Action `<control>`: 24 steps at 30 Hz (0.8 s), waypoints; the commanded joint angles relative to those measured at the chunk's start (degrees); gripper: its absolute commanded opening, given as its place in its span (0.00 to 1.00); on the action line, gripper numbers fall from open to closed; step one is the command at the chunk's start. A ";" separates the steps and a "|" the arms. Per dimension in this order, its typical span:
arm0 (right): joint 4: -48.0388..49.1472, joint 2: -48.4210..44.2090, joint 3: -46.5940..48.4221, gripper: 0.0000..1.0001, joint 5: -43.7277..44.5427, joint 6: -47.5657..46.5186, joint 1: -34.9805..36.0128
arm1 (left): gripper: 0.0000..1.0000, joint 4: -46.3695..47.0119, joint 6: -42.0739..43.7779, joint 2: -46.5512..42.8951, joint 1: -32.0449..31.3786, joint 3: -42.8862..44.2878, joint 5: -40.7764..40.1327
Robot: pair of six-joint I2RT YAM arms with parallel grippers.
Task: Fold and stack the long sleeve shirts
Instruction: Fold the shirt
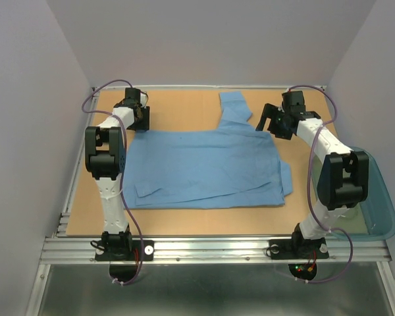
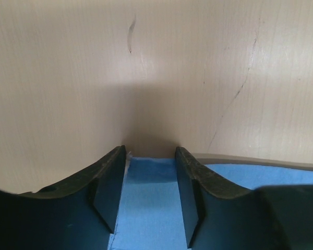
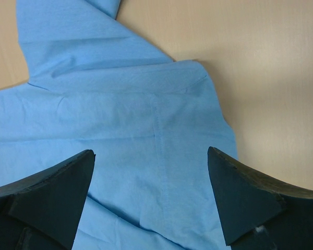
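Observation:
One light blue long sleeve shirt [image 1: 204, 168] lies spread flat on the tan table, with one sleeve [image 1: 236, 108] reaching toward the far edge. My left gripper [image 1: 143, 122] is low at the shirt's far left corner. In the left wrist view its jaws [image 2: 151, 153] stand apart, with the cloth's edge [image 2: 151, 208] lying flat between them. My right gripper [image 1: 268, 125] hovers over the shirt's far right corner, near the base of the sleeve. In the right wrist view it is wide open [image 3: 151, 153] above the cloth [image 3: 120, 104] and holds nothing.
A translucent teal tub [image 1: 382, 197] sits at the table's right edge beside the right arm. Bare tabletop [image 1: 184, 108] shows beyond the shirt. White walls close in the back and both sides.

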 commanded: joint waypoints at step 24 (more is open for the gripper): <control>1.14 -1.58 1.91 0.93 0.81 -0.60 -0.27 | 0.74 3.69 -6.96 -6.03 2.13 -4.45 6.63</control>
